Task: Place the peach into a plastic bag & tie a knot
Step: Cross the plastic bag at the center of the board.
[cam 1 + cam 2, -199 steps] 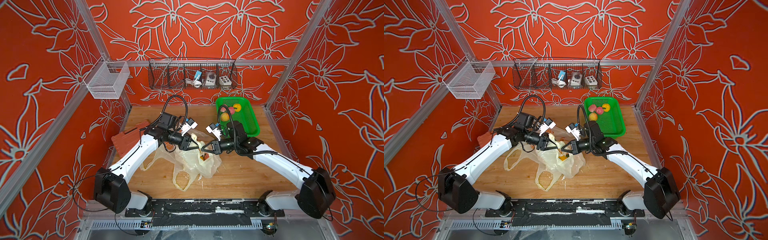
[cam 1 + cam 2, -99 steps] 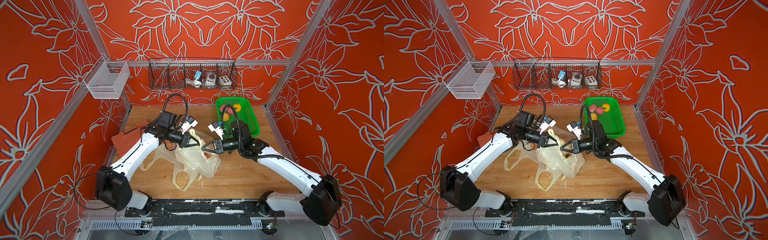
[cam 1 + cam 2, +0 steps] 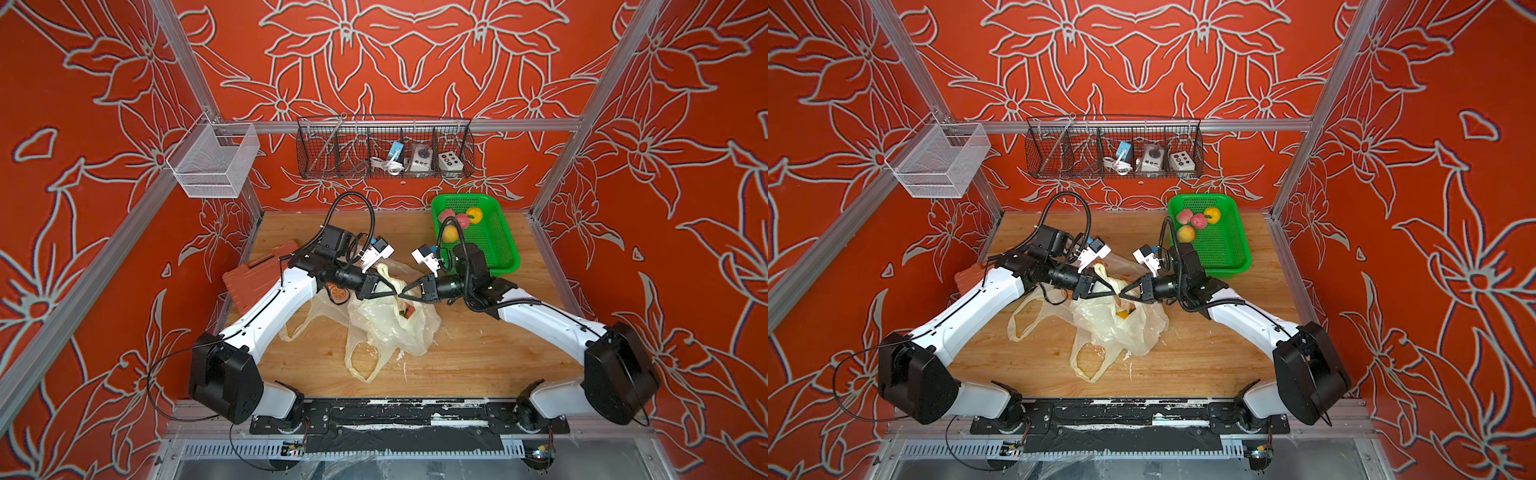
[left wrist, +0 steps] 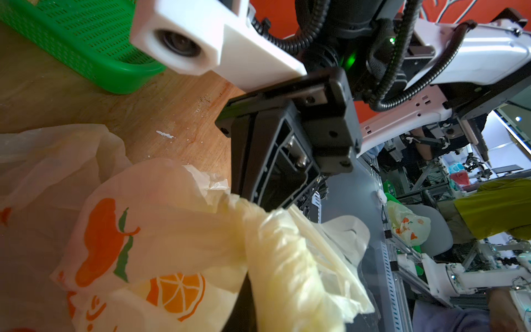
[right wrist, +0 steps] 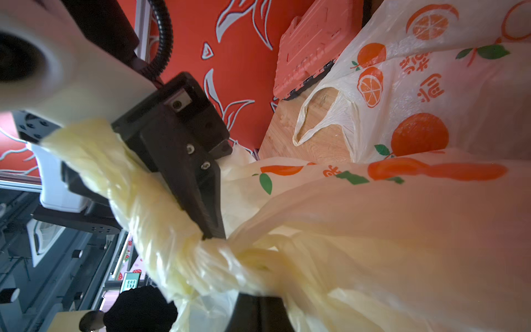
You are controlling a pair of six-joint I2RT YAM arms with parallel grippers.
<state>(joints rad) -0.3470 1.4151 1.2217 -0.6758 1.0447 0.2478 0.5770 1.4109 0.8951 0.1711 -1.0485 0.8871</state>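
Knot in plastic bag sits between left fingers and right fingers.

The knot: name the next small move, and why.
Probably draw the left hand and right hand apart to cinch the knot. They meet tip to tip above the bag, the right shut on a handle loop beside the knot, which looks bunched but not yet pulled tight.

Cream bag, orange-fruit print; green basket
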